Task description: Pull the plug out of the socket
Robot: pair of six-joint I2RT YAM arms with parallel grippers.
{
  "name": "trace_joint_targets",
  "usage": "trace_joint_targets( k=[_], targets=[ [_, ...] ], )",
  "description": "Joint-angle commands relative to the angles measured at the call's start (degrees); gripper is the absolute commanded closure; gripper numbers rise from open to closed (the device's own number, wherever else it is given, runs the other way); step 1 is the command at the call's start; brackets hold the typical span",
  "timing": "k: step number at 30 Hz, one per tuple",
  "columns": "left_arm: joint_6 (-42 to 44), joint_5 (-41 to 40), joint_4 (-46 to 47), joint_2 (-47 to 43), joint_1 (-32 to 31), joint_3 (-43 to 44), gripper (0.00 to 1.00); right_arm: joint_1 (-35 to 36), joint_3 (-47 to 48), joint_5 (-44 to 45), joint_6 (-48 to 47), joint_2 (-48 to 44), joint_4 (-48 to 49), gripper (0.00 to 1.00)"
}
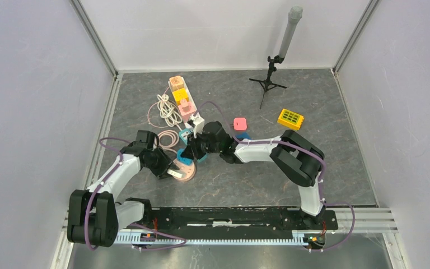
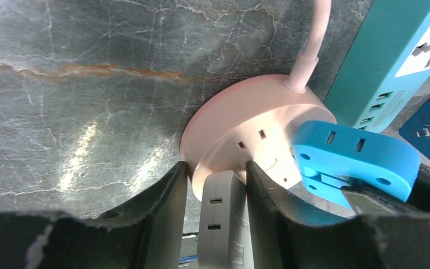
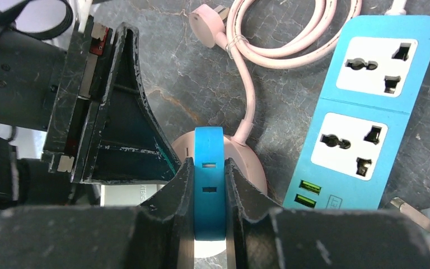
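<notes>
A round pink socket (image 2: 246,112) lies on the grey floor with a white plug (image 2: 224,213) on its top and a blue plug (image 2: 353,157) in the air above it. My left gripper (image 2: 215,169) straddles the white plug: the right finger rests against it, and a slit of floor shows beside the left finger. My right gripper (image 3: 209,165) is shut on the blue plug (image 3: 209,185), both fingers pressed flat on its sides, above the socket (image 3: 252,168). The blue plug's prongs are hidden. In the top view both grippers meet over the socket (image 1: 186,172).
A teal power strip (image 3: 364,112) lies right beside the socket, with the pink cable coil (image 3: 280,33) behind it. Farther back are a yellow-and-pink strip (image 1: 180,95), a white cable (image 1: 168,109), a pink block (image 1: 239,123), a yellow box (image 1: 290,118) and a tripod (image 1: 269,78).
</notes>
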Motion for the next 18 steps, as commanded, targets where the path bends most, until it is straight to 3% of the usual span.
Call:
trace_joint_targets(
  k=[1, 8, 13, 18],
  targets=[
    [0.6, -8.2, -1.1, 1.6, 0.1, -1.1, 0.52, -2.3, 1.4, -9.6, 11.0, -1.2, 10.9, 1.0],
    [1.2, -7.9, -0.9, 1.9, 0.2, -0.8, 0.52, -2.0, -3.6, -13.9, 13.3, -1.2, 26.5, 1.0],
    [1.2, -7.6, -1.0, 1.6, 0.2, -0.6, 0.52, -2.2, -1.6, -7.1, 8.4, -1.9, 14.7, 1.0],
    [1.4, -7.0, -1.0, 0.4, 0.2, -0.1, 0.52, -2.9, -3.4, -0.3, 6.1, -5.8, 10.2, 1.0]
  ],
)
